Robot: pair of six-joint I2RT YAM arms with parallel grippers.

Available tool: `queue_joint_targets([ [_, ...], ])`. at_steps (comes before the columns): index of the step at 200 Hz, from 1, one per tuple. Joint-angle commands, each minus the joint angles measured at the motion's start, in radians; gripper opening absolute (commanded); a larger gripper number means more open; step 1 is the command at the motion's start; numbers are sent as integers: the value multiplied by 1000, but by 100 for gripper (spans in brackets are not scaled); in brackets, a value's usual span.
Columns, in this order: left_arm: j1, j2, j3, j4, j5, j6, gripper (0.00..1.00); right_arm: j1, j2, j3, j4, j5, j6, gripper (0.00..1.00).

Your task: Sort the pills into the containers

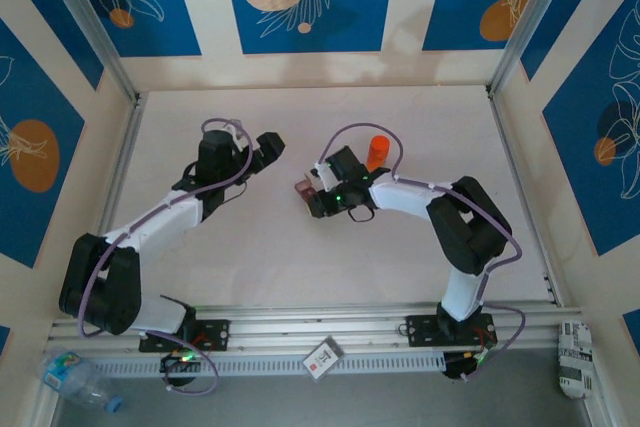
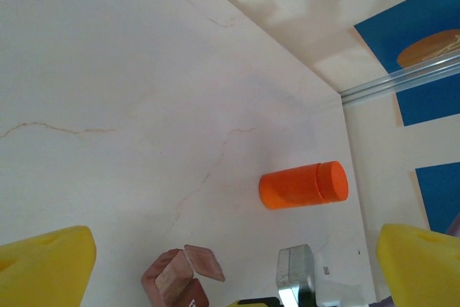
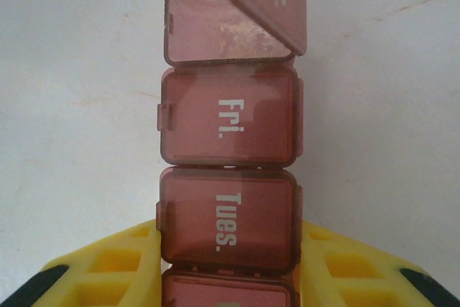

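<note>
The left gripper [image 1: 268, 145] hangs over bare table [image 1: 250, 247] with its yellow fingers [image 2: 47, 267] spread wide and nothing between them. Ahead of its fingertips, and a little to its right, sits the containers [image 1: 303, 189], with a clear gap of pale tabletop between the two.

The containers are a short strip of translucent reddish-brown square boxes joined in a row. The right wrist view gives them close up [image 3: 228, 199]: white lettering reads "Fri." on one lid and "Tues." on the next one nearer the wrist, both lids down. The box at the far end, beyond the fingertips, has its lid lifted and tilted up. A further box is cut off by the lower edge of the picture.

The right gripper [image 1: 318, 195] pinches the strip from both sides, its yellow fingers [image 3: 108, 267] pressed against the walls of the "Tues." box. Whether the strip rests on the table or is raised off it, I cannot tell.

An orange bottle [image 1: 377, 152] stands just behind the right gripper, on its far side, near but apart from the strip.

Open tabletop lies all around both grippers, out to the metal rails [image 1: 115, 162] at the sides and the pale back wall [image 1: 320, 67].

From above, the strip is a small reddish patch with no lettering legible. The left wrist view catches the lifted lid's broad face [image 2: 203, 262] and the bottle [image 2: 303, 185] beyond it.
</note>
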Motion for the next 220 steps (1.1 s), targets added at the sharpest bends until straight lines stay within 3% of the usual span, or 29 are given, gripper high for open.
queue_joint_targets([
  [1,14,-18,-8,1,23,29,100,17,28,31,-35,26,-44,33],
  [82,16,15,-21,53,39,-1,100,64,89,52,-53,77,-78,43],
  [139,16,47,-7,77,54,-14,100,70,74,41,-94,116,-82,75],
  [220,16,89,52,68,79,-1,100,73,63,51,-234,258,-58,78],
])
